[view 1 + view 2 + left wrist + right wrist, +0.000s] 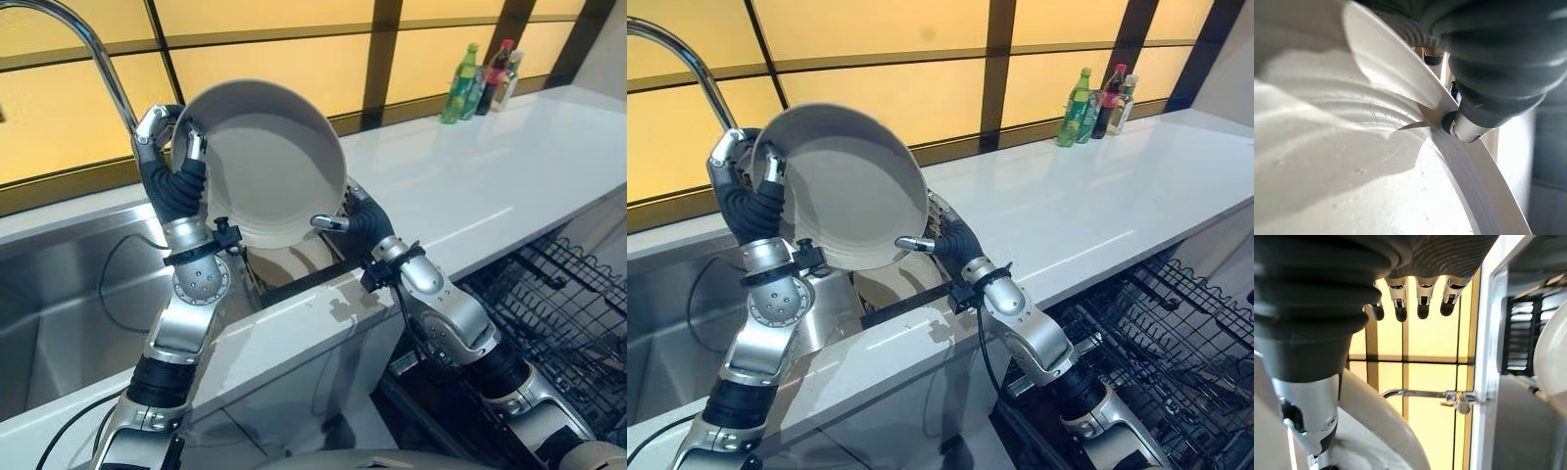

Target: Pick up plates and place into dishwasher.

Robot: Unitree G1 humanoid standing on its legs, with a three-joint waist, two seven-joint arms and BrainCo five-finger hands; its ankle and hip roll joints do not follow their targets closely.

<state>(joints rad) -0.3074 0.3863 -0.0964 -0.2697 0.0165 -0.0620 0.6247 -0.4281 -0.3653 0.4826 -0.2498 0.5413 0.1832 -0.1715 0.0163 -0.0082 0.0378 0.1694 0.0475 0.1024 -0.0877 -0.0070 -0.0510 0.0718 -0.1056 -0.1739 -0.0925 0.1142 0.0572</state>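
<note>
Left eye view: a white plate (265, 162) is held on edge above the sink (59, 294), its hollow face turned toward the camera and its rim running up and slightly right. The left hand (168, 137) has its fingers curled over the rim on the tap (93, 44) side. The right hand (343, 220) sits at the lower rim on the opposite side, thumb pointing in over the plate's hollow face. More white dishes (289, 264) stand in the sink below the held plate.

Right eye view: same hold. The dishwasher rack (1176, 333) is open, well apart from the fingers, off the right arm's side. No plate shows in the visible part of it. Bottles (1097, 103) stand at the far end of the counter (1068, 215).

Left wrist view: the thumb tip (1459, 128) presses on the plate rim; the grip is closed on it.

Right wrist view: the fingers (1422, 296) hang straight and free, nothing between them; the plate's curved rim lies by the thumb. Judged as a loose support, not a grasp.

Progress: the plate is lifted and not yet carried over. What remains is the move to the rack, slotting it in edge-down, then the other dishes.
</note>
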